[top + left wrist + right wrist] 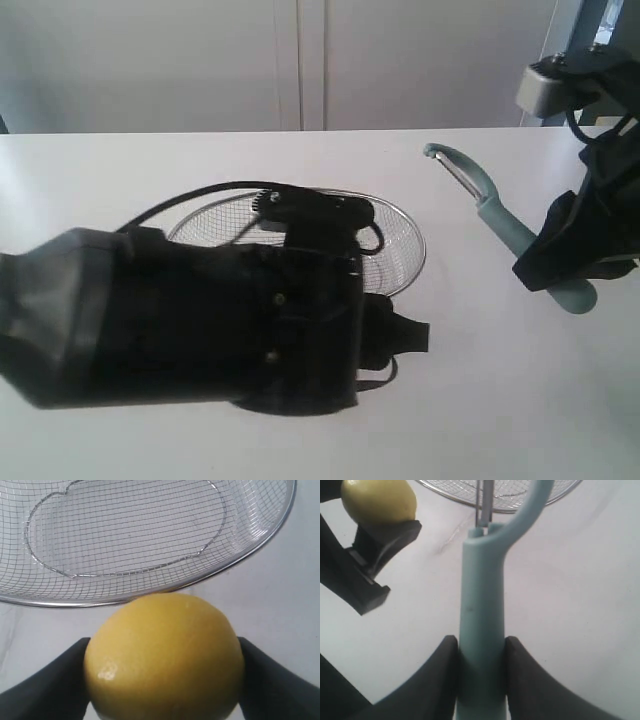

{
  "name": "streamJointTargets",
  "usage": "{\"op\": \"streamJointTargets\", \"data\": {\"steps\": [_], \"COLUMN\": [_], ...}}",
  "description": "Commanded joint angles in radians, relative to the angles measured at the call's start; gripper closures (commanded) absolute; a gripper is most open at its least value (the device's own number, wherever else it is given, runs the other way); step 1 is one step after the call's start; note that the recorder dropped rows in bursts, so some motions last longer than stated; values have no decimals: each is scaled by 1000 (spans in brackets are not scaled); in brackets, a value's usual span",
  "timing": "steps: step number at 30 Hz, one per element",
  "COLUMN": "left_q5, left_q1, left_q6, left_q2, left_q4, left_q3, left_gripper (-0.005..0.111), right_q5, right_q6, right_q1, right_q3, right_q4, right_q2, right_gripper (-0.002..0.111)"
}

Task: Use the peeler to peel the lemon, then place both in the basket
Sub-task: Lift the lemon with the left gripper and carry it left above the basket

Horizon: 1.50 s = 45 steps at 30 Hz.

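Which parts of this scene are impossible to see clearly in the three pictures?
Left wrist view: the lemon has its underside cut off by the picture edge, and the left fingers cover its sides.
Exterior view: the left arm hides the lemon and much of the basket.
Right wrist view: the peeler has its head running past the picture edge, so the blade is mostly unseen.

White tabletop [150,170] under soft light, pale grey panelled wall [150,60] with vertical seams behind
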Motion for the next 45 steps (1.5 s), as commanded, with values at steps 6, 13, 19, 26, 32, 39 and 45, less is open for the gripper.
{"op": "streamJointTargets", "data": {"steps": [6, 13, 19, 26, 32, 39, 45], "left_q5": [-235, -565, -788, -814, -853, -853, -848], "left_q1": [122, 227, 280, 280, 280, 280, 280], "left_q6": [53, 164, 317, 323, 323, 323, 338], "left_q2": [-201, -319, -359, -359, -359, -359, -359], "left_q4": [68, 156, 184, 184, 184, 184, 184], "left_q3": [245, 385, 456, 456, 456, 456, 456], "left_gripper": [107, 107, 107, 107, 107, 107, 107], "right_q5": [-9, -9, -9, -9, -9, -9, -9], "right_q6": [5, 5, 5, 5, 5, 5, 5], "right_q1": [-12, -12, -12, -12, -12, -12, -12], "right_q3": [5, 5, 5, 5, 5, 5, 5], "right_q4": [7, 7, 7, 7, 7, 7, 7], "right_q2": [-7, -7, -7, -7, -7, -7, -7], "right_gripper": [108, 108, 108, 108, 108, 108, 108]}}
